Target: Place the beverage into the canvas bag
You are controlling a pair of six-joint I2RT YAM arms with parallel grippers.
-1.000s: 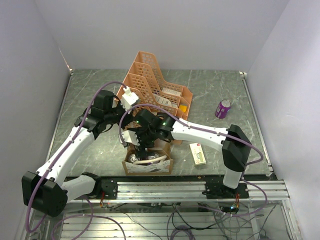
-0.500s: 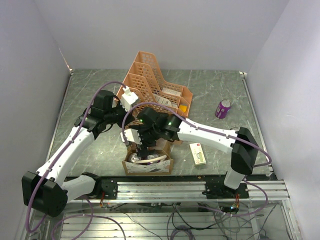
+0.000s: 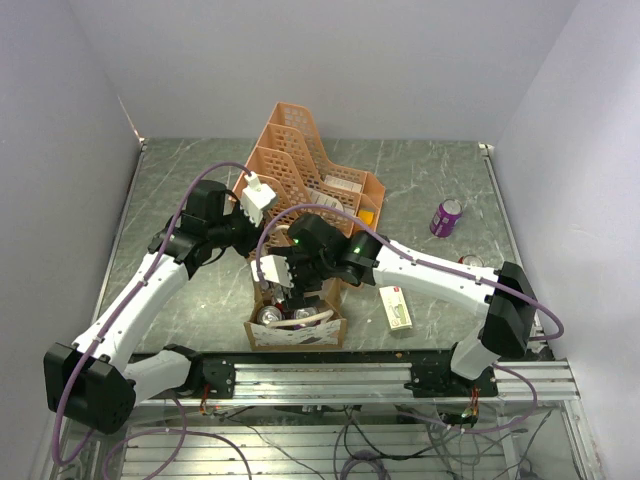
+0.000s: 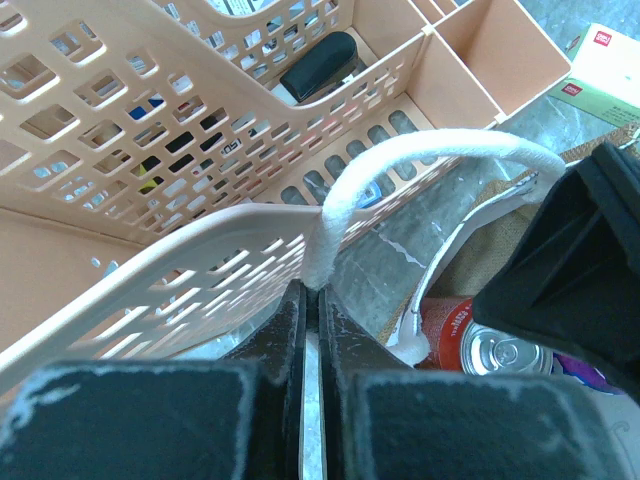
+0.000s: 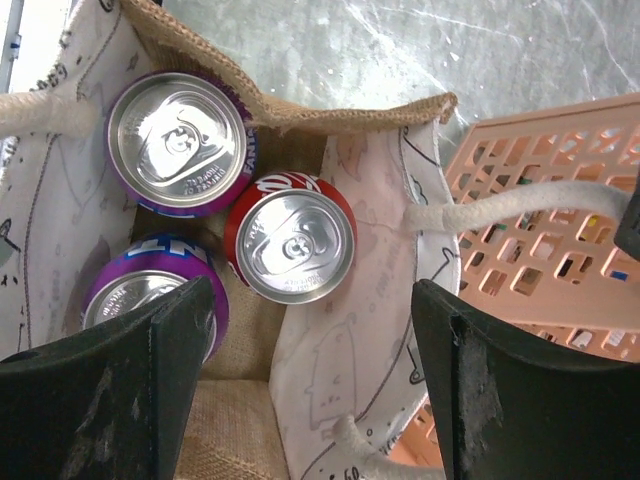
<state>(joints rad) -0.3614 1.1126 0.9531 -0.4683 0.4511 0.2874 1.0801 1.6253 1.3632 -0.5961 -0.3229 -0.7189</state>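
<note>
A: Layout, quick?
B: Big to small: table (image 3: 430,170), peach organizer (image 3: 300,160) at back-centre, canvas bag (image 3: 297,335) at the near edge just in front of it, mouth up.
A: Arms?
B: Both at the bag. The right gripper (image 5: 310,300) hangs directly over the mouth, jaws spread wide, nothing btwn them, touching nothing. The left gripper (image 4: 312,300) is pinched tight on the rope handle (image 4: 440,150) on the organizer side, lifting it, so the mouth's held open.
A: Inside?
B: 3 cans standing, tops up: big purple can (image 5: 178,140), red can (image 5: 292,238) touching it, 2nd purple can (image 5: 140,290) partly under the right gripper's left finger.
A: Anything left outside?
B: A loose purple can (image 3: 446,217) on the table, well apart from the bag, off to the right & farther back. Looks upright, long axis vertical.
A: Who takes it?
B: Right arm, imo. It's on that arm's side & that hand's free; the left is busy w/ the handle. It'd have to swing right & back, away from the bag, to reach it.
</note>
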